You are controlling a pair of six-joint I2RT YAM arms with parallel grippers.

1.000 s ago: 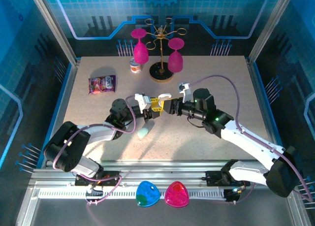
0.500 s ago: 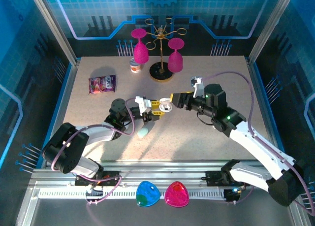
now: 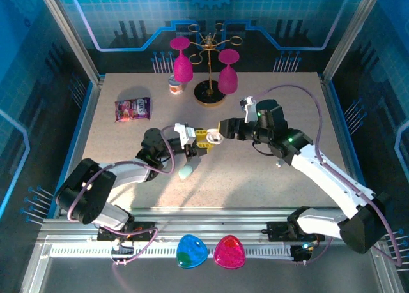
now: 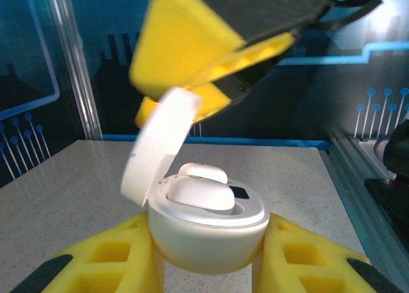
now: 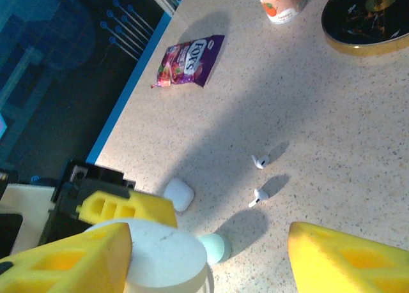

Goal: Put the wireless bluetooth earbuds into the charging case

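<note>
My left gripper (image 4: 208, 264) is shut on a round white charging case (image 4: 208, 232), held above the table (image 3: 215, 138). Its lid (image 4: 160, 146) stands open, and two white earbuds (image 4: 201, 194) sit inside. My right gripper (image 5: 204, 270) is open right over the lid (image 5: 150, 255), and one of its yellow fingers (image 4: 192, 57) is against the lid's top. Two more wireless bluetooth earbuds lie loose on the table, one (image 5: 259, 161) just beyond the other (image 5: 259, 196). In the top view the left gripper (image 3: 206, 140) and right gripper (image 3: 222, 129) meet mid-table.
A mint case (image 5: 216, 247) and a small white case (image 5: 178, 195) lie on the table below the grippers. A candy packet (image 3: 133, 108) is at the left. At the back stand a small cup (image 3: 176, 85) and a glass stand (image 3: 211, 95) with pink glasses.
My right gripper drew back to the right and up from the case, then came back left over the open lid. The left gripper kept hold of the case.
</note>
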